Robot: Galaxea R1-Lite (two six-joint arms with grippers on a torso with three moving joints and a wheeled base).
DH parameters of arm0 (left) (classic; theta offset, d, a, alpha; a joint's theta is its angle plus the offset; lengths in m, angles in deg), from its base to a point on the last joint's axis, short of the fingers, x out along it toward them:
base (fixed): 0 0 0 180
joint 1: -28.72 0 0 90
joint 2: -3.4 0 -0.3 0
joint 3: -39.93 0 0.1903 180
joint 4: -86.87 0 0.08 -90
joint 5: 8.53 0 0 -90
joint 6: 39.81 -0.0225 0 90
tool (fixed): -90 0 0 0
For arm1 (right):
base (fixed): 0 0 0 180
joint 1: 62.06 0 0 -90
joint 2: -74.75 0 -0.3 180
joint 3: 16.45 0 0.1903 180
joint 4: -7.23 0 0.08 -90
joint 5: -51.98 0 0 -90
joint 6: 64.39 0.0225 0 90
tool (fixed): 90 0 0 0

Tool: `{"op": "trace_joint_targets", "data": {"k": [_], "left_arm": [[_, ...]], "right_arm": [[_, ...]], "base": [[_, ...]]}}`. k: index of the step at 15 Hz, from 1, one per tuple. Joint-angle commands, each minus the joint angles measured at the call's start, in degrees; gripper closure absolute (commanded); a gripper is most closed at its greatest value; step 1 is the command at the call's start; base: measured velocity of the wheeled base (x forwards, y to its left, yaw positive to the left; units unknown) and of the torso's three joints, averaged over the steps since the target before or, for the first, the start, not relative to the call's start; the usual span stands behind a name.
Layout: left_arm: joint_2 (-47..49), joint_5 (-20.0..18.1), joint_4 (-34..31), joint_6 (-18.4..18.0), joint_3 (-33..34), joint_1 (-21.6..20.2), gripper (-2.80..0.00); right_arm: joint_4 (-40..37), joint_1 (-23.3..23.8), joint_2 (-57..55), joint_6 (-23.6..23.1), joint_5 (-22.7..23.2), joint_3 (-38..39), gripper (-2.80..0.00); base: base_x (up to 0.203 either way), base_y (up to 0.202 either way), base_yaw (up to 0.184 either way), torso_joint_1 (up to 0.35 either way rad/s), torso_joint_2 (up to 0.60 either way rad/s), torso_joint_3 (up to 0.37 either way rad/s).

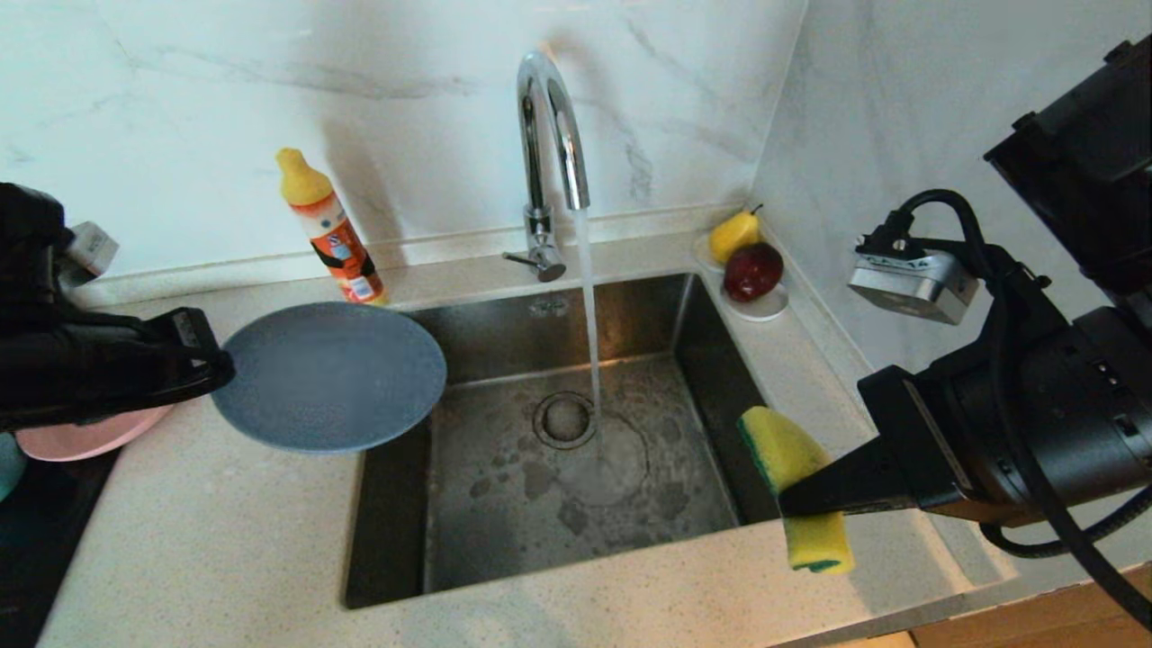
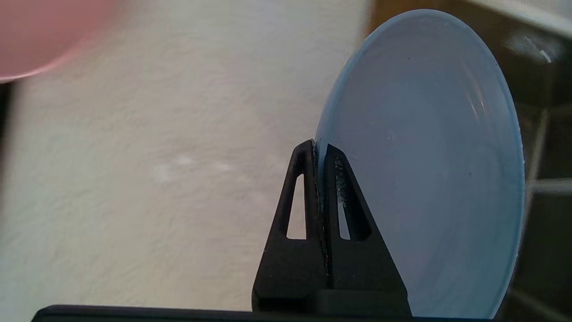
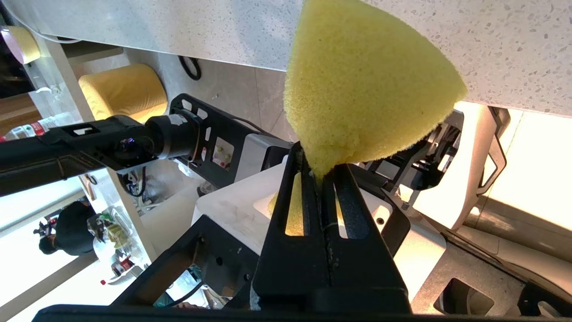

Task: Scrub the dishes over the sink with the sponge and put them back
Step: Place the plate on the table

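Note:
My left gripper (image 1: 214, 364) (image 2: 318, 150) is shut on the rim of the light-blue plate (image 1: 331, 376) (image 2: 424, 165), which it holds roughly level above the counter, overhanging the sink's left edge. The pink plate (image 1: 90, 434) (image 2: 40, 36) lies on the counter under the left arm. My right gripper (image 1: 790, 490) (image 3: 321, 172) is shut on the middle of the yellow sponge (image 1: 801, 486) (image 3: 362, 85) with its green layer, over the sink's front right corner. The steel sink (image 1: 576, 468) has water running from the chrome tap (image 1: 551, 117) onto the drain (image 1: 565, 419). A sliver of teal shows at the far left edge; I cannot tell whether it is the bowl.
An orange bottle with a yellow cap (image 1: 331, 229) stands behind the blue plate by the wall. A white saucer (image 1: 760, 310) with a yellow pear and a red apple sits at the sink's back right corner. Marble walls close the back and right.

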Motion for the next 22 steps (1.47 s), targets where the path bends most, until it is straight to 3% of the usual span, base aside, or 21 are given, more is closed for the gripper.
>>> {"op": "trace_joint_targets", "data": {"k": [1,7,13,17,22], "left_arm": [[-1.03,-0.54,-0.93,0.72,-0.07,-6.05,0.00],[-1.31,-3.38,-1.45,0.86,3.58,-18.11,0.00],[-0.61,-3.57,-0.49,0.34,9.21,-23.45,0.00],[2.49,-3.91,4.37,-0.84,11.63,-26.55,0.00],[5.87,-5.97,6.08,-0.85,12.52,-27.62,0.00]], "right_arm": [[-0.26,0.02,0.03,0.20,0.01,0.06,0.00],[-0.26,0.20,-0.32,0.20,0.10,0.12,0.00],[-0.26,0.28,-0.47,0.03,0.10,-0.03,0.00],[-0.26,0.28,-0.06,0.11,0.28,0.12,0.00],[-0.26,0.37,0.03,0.11,0.36,0.12,0.00]], "base": [[0.000,0.000,0.000,0.000,0.00,0.000],[0.000,0.000,0.000,0.000,0.00,0.000],[0.000,0.000,0.000,0.000,0.00,0.000],[0.000,0.000,0.000,0.000,0.00,0.000],[0.000,0.000,0.000,0.000,0.00,0.000]]}}
